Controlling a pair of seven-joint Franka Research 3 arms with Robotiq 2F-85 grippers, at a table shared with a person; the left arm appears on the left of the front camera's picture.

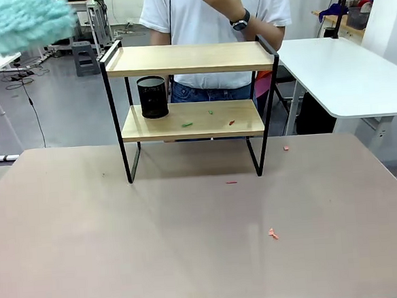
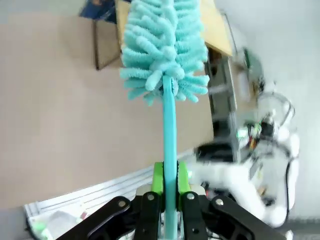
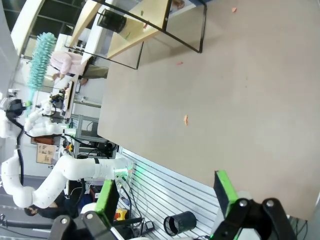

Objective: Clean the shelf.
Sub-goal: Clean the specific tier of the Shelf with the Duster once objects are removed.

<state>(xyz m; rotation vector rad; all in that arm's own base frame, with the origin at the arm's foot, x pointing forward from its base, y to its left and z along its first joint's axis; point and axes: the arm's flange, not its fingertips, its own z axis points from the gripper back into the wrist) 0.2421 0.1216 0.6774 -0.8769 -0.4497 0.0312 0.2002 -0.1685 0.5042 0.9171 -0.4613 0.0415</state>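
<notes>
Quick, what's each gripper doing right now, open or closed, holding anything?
Left gripper: closed on the teal duster handle.
Right gripper: open, empty.

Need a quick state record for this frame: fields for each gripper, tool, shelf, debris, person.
left gripper: shut on duster handle
right gripper: open, holding nothing
duster: teal, held in the air, left of shelf
shelf: upright on table; black mesh cup on lower board
debris: small scraps on lower board and table
person: standing behind shelf

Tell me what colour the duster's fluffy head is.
The duster head is pale turquoise, like its handle; clearest in the left wrist view.
</notes>
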